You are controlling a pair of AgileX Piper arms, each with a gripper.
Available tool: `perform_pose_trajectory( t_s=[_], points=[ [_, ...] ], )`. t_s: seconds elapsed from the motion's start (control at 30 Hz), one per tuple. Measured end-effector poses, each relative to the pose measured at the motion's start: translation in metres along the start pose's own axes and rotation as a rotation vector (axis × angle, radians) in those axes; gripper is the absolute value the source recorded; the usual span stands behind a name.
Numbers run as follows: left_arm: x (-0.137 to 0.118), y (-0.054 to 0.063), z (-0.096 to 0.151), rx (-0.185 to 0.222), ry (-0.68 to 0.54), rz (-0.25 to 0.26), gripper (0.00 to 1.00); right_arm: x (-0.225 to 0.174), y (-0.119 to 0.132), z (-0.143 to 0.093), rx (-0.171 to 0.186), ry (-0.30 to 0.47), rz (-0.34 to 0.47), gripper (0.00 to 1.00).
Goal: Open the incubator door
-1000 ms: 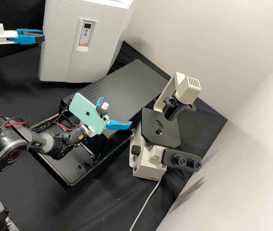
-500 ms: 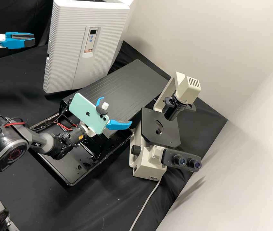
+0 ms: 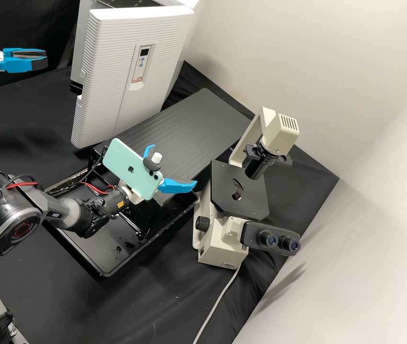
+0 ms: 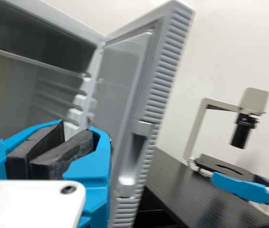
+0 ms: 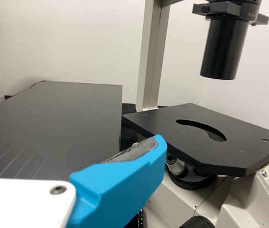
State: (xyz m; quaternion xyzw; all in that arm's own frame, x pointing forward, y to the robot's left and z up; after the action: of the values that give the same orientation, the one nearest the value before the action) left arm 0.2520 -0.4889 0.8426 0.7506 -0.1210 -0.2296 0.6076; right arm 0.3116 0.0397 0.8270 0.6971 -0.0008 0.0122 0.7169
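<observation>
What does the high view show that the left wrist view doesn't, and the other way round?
High view: the mint phone, the little screen on the door's front, and the eyepieces on the microscope.
Left wrist view: the door's smooth inner side and the bumpy ridges inside the incubator.
Both: the open door, the microscope, the left gripper and the right gripper.

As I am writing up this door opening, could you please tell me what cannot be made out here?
- Display reading: high view, too small.
- Top of the incubator: high view, cut off by the top edge.
- Part of its lower interior: left wrist view, behind the left gripper.
- Left arm's rear: high view, cut off by the left edge.
- Part of the black tray: high view, under the right arm.
</observation>
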Motion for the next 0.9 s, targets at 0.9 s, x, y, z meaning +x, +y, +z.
perform_pose_trajectory(
  t_s=[0.9],
  points=[
    [0.033, 0.000, -0.049, 0.052, 0.206, -0.053, 0.00, 0.000, 0.000, 0.000, 0.000, 0.000, 0.000, 1.00]
  ],
)
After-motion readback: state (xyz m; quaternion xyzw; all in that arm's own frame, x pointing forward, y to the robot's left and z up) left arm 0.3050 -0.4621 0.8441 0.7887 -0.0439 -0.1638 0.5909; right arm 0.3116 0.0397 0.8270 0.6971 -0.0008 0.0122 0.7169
